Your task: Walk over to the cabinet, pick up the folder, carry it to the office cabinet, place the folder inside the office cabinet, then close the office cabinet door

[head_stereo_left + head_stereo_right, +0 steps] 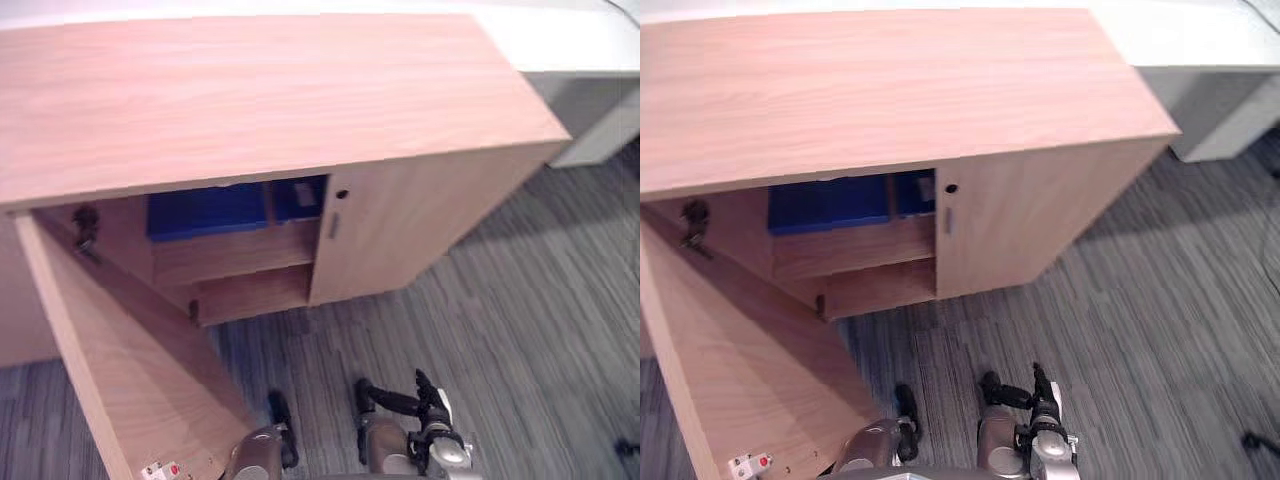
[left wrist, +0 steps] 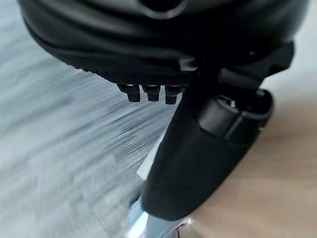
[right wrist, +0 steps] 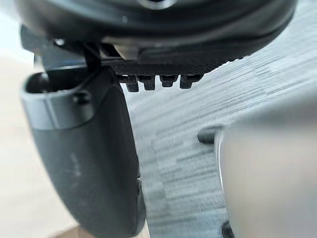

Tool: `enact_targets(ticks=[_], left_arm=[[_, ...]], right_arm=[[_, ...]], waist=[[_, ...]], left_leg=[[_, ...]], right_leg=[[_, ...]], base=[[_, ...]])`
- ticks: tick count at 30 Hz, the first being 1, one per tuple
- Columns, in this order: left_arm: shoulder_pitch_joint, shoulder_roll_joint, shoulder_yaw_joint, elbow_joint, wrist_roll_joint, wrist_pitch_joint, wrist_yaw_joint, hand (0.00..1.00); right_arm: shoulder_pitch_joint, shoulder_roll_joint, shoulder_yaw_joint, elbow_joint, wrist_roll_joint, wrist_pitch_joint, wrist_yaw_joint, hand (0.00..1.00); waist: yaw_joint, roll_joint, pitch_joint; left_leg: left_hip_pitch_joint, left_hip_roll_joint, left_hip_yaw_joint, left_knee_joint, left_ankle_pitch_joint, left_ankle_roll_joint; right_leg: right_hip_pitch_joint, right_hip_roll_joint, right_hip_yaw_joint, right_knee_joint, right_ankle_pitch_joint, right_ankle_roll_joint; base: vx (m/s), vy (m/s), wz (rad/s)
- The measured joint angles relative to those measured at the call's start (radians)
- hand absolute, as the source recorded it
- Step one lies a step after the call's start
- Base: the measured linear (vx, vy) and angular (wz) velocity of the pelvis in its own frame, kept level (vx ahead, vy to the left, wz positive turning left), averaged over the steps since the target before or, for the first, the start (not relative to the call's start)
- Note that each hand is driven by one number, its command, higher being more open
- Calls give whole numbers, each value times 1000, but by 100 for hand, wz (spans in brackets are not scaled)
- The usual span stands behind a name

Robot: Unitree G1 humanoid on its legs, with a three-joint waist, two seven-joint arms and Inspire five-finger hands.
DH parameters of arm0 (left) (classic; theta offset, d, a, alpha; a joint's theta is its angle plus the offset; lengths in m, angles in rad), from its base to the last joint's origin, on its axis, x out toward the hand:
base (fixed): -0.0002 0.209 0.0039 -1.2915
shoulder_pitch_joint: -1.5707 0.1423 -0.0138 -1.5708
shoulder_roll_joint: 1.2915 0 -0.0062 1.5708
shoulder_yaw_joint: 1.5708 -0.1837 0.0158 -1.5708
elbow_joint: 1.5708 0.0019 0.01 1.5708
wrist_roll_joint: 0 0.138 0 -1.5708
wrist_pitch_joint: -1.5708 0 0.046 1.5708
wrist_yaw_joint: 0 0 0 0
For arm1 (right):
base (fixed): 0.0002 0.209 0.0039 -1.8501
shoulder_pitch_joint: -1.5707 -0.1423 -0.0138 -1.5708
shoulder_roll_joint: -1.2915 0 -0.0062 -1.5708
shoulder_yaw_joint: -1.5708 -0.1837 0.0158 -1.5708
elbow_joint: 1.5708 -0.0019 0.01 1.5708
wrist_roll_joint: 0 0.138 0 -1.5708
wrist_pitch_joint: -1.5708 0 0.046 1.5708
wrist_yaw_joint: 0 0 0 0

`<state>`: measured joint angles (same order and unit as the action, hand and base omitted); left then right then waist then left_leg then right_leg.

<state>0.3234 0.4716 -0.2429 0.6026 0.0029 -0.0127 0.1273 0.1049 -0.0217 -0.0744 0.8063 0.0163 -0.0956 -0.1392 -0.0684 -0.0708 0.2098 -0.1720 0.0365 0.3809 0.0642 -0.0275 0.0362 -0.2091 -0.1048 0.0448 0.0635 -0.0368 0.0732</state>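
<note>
The blue folder (image 1: 205, 210) lies flat on the upper shelf inside the wooden office cabinet (image 1: 250, 90). The cabinet's left door (image 1: 130, 370) stands swung wide open toward me; its right door (image 1: 385, 230) is closed. Both hands hang low over the carpet, well short of the cabinet. My left hand (image 1: 282, 418) is out of sight behind the open door, fingers relaxed and holding nothing. My right hand (image 1: 400, 403) is a little to its right, fingers likewise loose and empty. The wrist views show the left hand (image 2: 198, 163) and the right hand (image 3: 94, 163) above carpet.
A dark hinge sticks out of the open door's inner face. A lower shelf (image 1: 255, 295) sits beneath the folder. A pale grey unit (image 1: 600, 110) stands at the back right. Grey striped carpet (image 1: 520, 330) spreads to the right.
</note>
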Motion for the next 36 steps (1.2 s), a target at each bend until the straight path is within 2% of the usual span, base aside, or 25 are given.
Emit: enact_targets(ticks=[1,4,6,7,8,9,13,17,19,23,30,33,36], left_arm=[[-23,10,0,0,0,13,-8,100],[-93,-7,-24,1,-3,21,-20,100],[-181,-79,-25,1,-25,21,-22,100],[-214,-113,-25,1,-27,20,-21,100],[-235,-142,-26,0,-31,19,-21,100],[-253,-152,-29,0,-39,17,-20,100],[-412,-155,-62,-12,-44,-23,-16,100],[-507,-157,-62,-19,-43,-36,-6,100],[-532,-157,-61,-20,-42,-39,0,100],[-574,-156,-36,-19,-40,-39,25,100],[-568,-158,52,-36,-45,-66,68,100],[-433,-193,85,-177,-70,-117,60,100],[-315,-229,117,-229,-112,-151,17,100]], right_arm=[[14,-6,-4,0,0,0,1,100],[24,-18,-33,-5,12,4,11,100],[23,-36,-34,-10,11,4,16,100],[22,-37,-34,-11,11,3,18,100],[20,-50,-30,-13,11,3,20,100],[17,-50,-28,-14,11,3,21,100],[17,-48,-21,-14,13,2,24,100],[8,-49,-20,-13,12,2,26,100],[-1,-48,-20,-6,12,2,25,100],[-21,-48,-27,6,13,-2,25,100],[-24,-54,-58,16,29,-6,12,100],[-26,-63,-79,34,31,-4,7,100],[-28,-67,-88,40,36,-4,8,100]], waist=[[-1,10,0],[-6,36,0],[-14,50,1],[-14,49,2],[-14,59,-3],[-19,61,-3],[-36,62,-2],[-58,65,0],[-58,67,1],[-58,74,5],[-59,83,10],[-57,89,14],[-47,93,15]], left_leg=[[0,-2,1,-23,9,-10],[0,-25,-3,-99,36,-32],[11,-47,-16,-151,73,-49],[7,-51,-12,-137,95,-24],[19,-40,-12,-132,105,-28],[28,-41,-8,-153,123,-12],[30,-63,23,-157,122,-6],[30,-78,26,-152,113,6],[30,-78,32,-152,113,7],[30,-70,41,-152,116,11],[41,-56,36,-152,116,11],[50,-55,25,-152,116,11],[58,-54,11,-154,116,10]], right_leg=[[22,20,-7,-16,0,0],[19,11,-22,-47,23,9],[3,-5,-44,-29,23,10],[5,-12,-53,-28,24,11],[6,-3,-54,-27,26,15],[7,1,-51,-27,28,16],[4,-12,-30,-30,56,2],[5,-25,-19,-37,104,-4],[5,-23,-15,-48,117,12],[2,-13,1,-57,121,13],[11,-1,1,-63,125,8],[27,0,-10,-69,125,7],[43,0,-25,-72,120,2]], base=[[-31,1,-13],[-17,-5,32],[-30,16,71],[1,33,43],[53,28,6],[68,36,-12],[92,100,-16],[109,62,0],[149,-3,-7],[132,-52,-16],[53,-63,-5],[-9,-36,9],[-15,-26,15]])
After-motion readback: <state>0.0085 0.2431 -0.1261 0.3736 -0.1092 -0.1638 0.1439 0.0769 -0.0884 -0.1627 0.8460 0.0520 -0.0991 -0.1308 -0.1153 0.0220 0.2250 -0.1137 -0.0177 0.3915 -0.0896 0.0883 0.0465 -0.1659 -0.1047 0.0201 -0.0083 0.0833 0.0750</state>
